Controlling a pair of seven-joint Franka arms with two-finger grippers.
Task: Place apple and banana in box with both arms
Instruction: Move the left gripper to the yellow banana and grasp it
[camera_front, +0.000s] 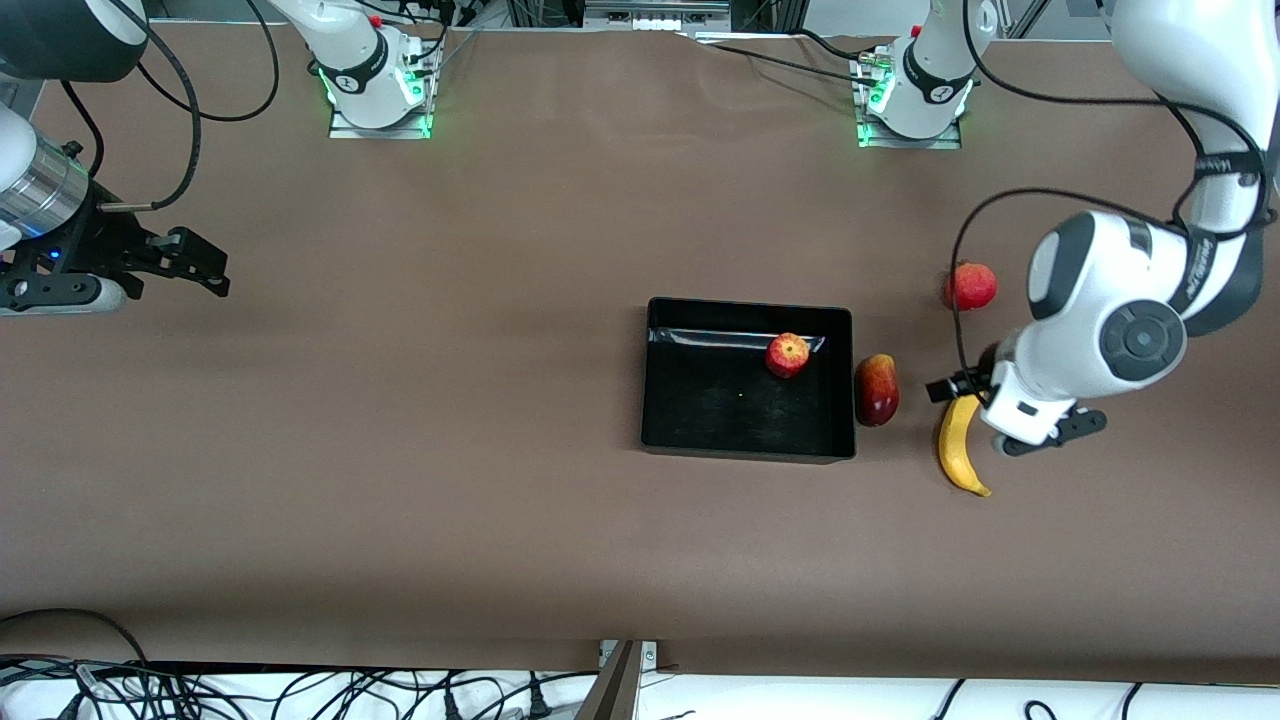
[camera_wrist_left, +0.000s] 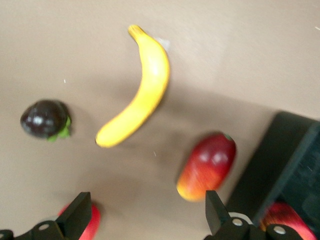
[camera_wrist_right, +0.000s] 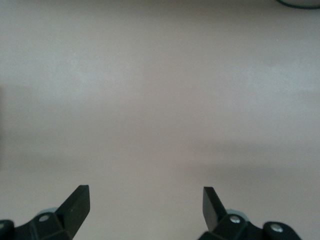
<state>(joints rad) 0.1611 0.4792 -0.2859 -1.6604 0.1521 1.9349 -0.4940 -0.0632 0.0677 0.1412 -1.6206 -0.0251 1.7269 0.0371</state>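
The black box (camera_front: 720, 400) lies mid-table. The apple (camera_front: 788, 354) rests inside it, by the wall nearer the robots' bases; the left wrist view also shows the box (camera_wrist_left: 280, 150) and the apple (camera_wrist_left: 287, 217). The yellow banana (camera_front: 960, 445) lies on the table toward the left arm's end, past a mango-like fruit, and shows in the left wrist view (camera_wrist_left: 140, 90). My left gripper (camera_front: 1012, 412) hangs open and empty over the banana's end toward the bases; its fingertips (camera_wrist_left: 149, 215) hold nothing. My right gripper (camera_front: 215, 272) waits open and empty at the right arm's end, over bare table (camera_wrist_right: 145, 210).
A red-and-yellow mango-like fruit (camera_front: 876, 389) lies just beside the box's outer wall, also in the left wrist view (camera_wrist_left: 207, 165). A plain red round fruit (camera_front: 970, 286) sits nearer the bases. A dark round fruit (camera_wrist_left: 45, 119) shows only in the left wrist view.
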